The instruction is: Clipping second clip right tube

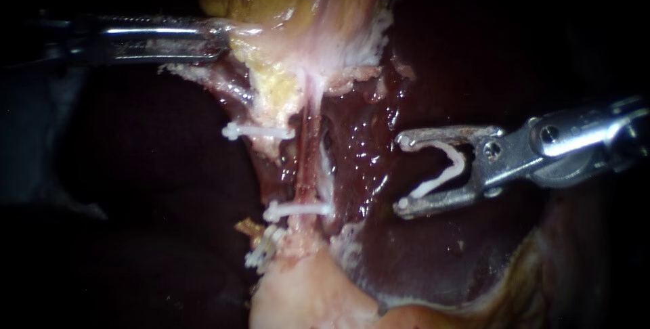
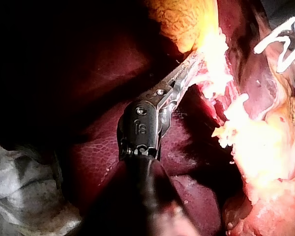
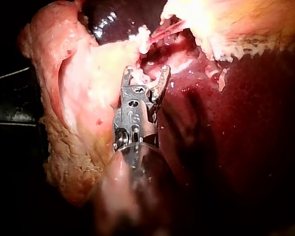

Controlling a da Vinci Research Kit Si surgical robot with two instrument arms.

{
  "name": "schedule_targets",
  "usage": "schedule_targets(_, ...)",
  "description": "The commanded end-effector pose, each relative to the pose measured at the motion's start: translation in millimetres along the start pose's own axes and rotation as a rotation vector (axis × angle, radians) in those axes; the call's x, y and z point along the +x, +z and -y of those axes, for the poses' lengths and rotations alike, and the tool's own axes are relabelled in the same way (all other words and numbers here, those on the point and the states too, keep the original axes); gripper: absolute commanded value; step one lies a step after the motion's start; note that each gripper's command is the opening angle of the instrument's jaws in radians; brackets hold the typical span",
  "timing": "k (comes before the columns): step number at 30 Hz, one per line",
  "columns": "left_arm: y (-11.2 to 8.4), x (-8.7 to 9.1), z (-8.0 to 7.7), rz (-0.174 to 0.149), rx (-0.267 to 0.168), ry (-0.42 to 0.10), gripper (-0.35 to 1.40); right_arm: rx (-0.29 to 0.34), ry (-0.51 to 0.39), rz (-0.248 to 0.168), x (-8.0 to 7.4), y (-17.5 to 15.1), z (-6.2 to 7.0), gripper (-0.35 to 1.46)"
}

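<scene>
My left instrument (image 1: 227, 31) enters along the upper left, and its jaws are shut on the pale gallbladder (image 1: 291, 4) edge, holding it up. The same grip shows in the left wrist view (image 2: 192, 61). A thin pink tube (image 1: 309, 153) runs down from the gallbladder. One white clip (image 1: 298, 210) crosses it low down. Another white clip (image 1: 258, 130) sits on the strand to its left. My right instrument (image 1: 404, 175) stands right of the tube, apart from it, its jaws spread wide with an open white clip (image 1: 443, 170) seated between them. Its jaws (image 3: 146, 73) also show in the right wrist view.
Dark red liver (image 1: 420, 254) lies under and behind the right instrument. Yellow fat (image 1: 277, 85) hangs below the left jaws. A further white clip (image 1: 264, 251) sits at the lower stump, above pale tissue (image 1: 305, 295). Grey cloth (image 2: 24, 187) lies beside the left shaft.
</scene>
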Motion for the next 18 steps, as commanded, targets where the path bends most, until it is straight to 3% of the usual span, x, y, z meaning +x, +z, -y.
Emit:
schedule_targets(1, -0.1, 0.1, 0.0, 0.000, -0.001, 0.000, -0.35, 0.000, 0.000, 0.000, 0.1, 0.0, 0.0, 0.50)
schedule_targets(6, -1.9, 1.9, -1.1, 0.008, -0.010, -0.012, -0.35, 0.000, 0.000, 0.000, 0.1, 0.0, -0.1, 0.50)
schedule_targets(13, -6.1, 6.0, -2.9, -0.048, -0.026, -0.040, -0.35, -0.001, 0.001, 0.000, 0.1, 0.0, -0.1, 0.50)
schedule_targets(18, -7.5, 6.9, -4.2, -0.055, -0.017, -0.037, -0.35, -0.004, 0.004, -0.008, 0.6, 0.3, -0.2, 0.50)
